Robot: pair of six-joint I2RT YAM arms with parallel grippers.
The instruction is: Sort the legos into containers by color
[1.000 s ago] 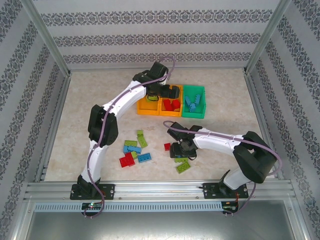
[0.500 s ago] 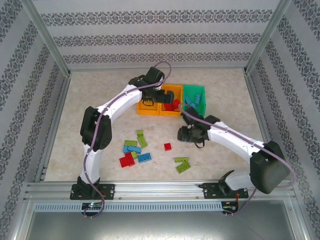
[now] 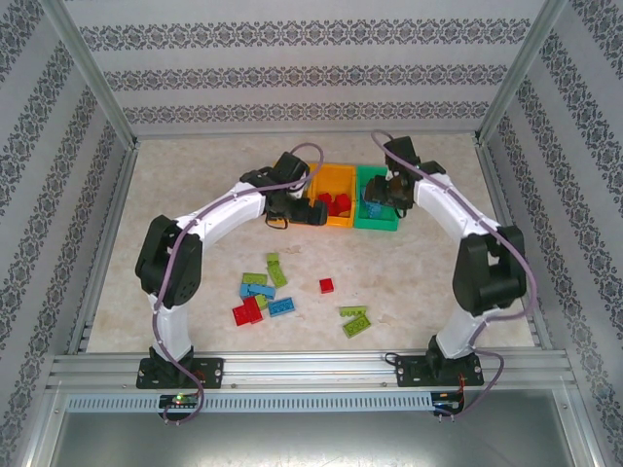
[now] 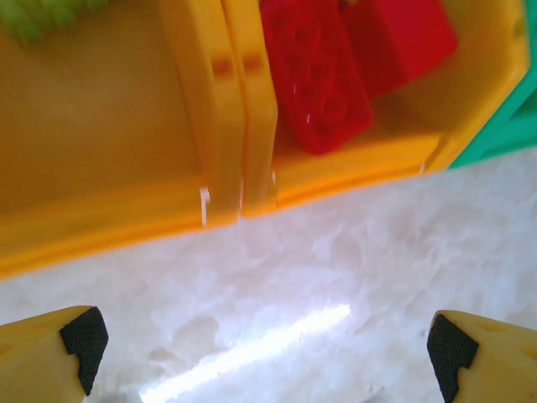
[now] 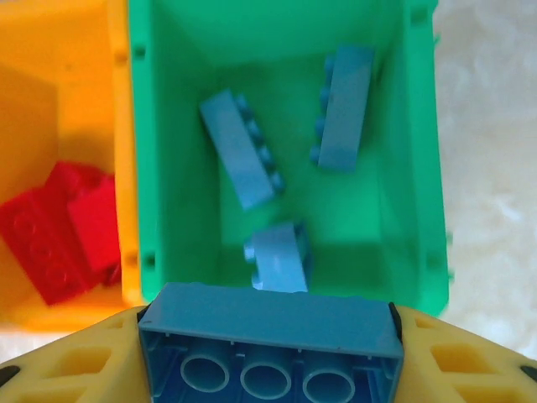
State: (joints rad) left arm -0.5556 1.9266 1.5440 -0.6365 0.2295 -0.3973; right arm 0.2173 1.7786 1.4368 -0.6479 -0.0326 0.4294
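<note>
Three containers stand in a row at the back: two orange bins [image 3: 340,181] and a green bin [image 3: 380,220]. My right gripper [image 5: 268,357] is shut on a blue lego [image 5: 268,323] and hangs over the green bin [image 5: 143,126], which holds three blue legos [image 5: 242,159]. Red legos [image 4: 323,75] lie in the middle orange bin [image 4: 470,84]. A lime green lego [image 4: 38,15] shows in the left orange bin [image 4: 101,126]. My left gripper [image 4: 267,353] is open and empty, low over the bare table just in front of the orange bins. Loose legos [image 3: 261,292] lie on the table in front.
A single red lego [image 3: 326,285] and two lime green ones [image 3: 355,321] lie apart from the main cluster, nearer the right arm's base. Metal frame posts and patterned walls enclose the table [image 3: 195,195].
My right arm has swung from low over the table's front up and back to above the green bin, carrying the blue lego. My left gripper has drawn back from over the orange bins to their front side.
</note>
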